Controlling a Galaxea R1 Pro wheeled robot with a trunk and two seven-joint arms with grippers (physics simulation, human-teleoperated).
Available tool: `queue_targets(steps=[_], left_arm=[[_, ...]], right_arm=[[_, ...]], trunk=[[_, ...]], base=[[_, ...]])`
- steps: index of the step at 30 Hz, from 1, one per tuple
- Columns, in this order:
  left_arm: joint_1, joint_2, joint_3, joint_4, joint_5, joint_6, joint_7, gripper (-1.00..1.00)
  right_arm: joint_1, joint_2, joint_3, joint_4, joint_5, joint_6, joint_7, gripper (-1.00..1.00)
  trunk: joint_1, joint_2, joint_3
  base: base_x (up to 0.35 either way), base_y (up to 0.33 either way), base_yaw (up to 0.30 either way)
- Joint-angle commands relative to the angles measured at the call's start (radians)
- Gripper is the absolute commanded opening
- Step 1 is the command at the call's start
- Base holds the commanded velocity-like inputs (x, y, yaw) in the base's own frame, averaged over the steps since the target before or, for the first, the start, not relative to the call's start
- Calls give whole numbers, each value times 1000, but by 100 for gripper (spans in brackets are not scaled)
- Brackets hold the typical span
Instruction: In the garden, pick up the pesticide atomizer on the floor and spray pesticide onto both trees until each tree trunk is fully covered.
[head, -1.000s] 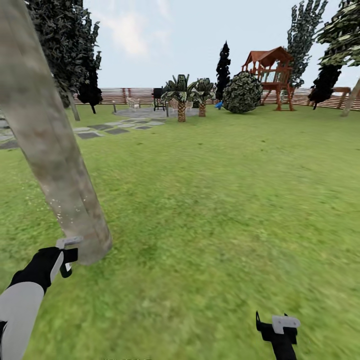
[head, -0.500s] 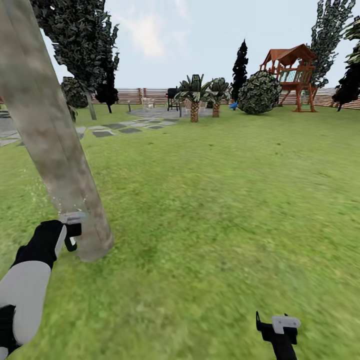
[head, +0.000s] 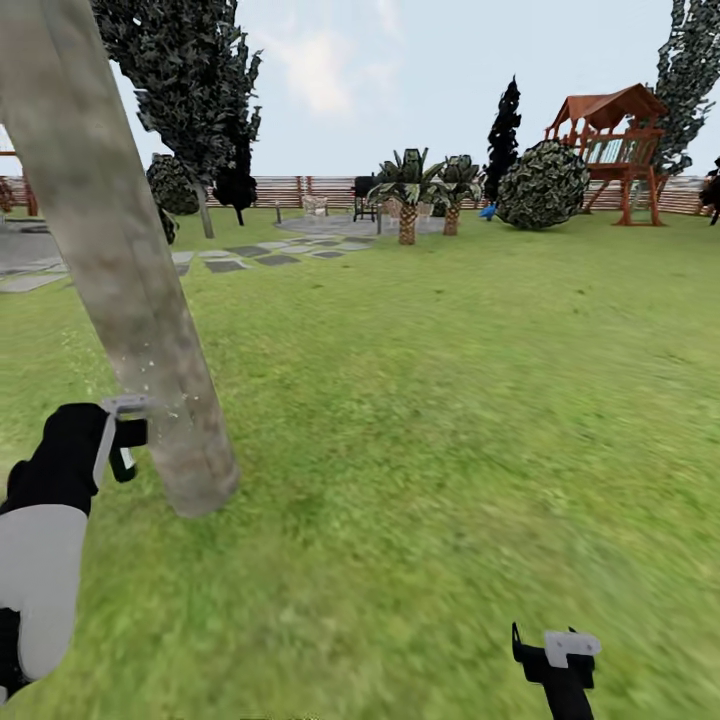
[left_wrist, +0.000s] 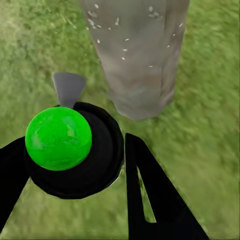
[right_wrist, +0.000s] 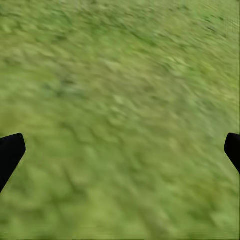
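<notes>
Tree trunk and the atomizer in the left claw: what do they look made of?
Tree trunk: looks like smooth matte bark, mottled pale grey-tan, dotted with white pesticide specks. Atomizer: probably plastic, a glossy green dome on a dark matte body with a grey nozzle; held in the left claw.

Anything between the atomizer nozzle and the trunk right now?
Nothing visible. The left end effector holds the atomizer, its grey nozzle facing the tree trunk across open grass; white pesticide specks already dot the bark.
</notes>
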Motion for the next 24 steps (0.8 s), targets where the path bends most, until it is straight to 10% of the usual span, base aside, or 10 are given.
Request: queue_targets(steps=[1, 24], left_arm=[[0, -3, -13, -1, -10, 4, -3, -100], [12, 6, -50, 42, -4, -7, -3, -100]], right_arm=[[-1, 0, -3, 2, 11, -3, -7, 100], [-1, 0, -3, 2, 11, -3, -7, 100]], trunk=[[0, 0, -1], [0, 0, -1]], base=[[21, -7, 276], [119, -223, 142]])
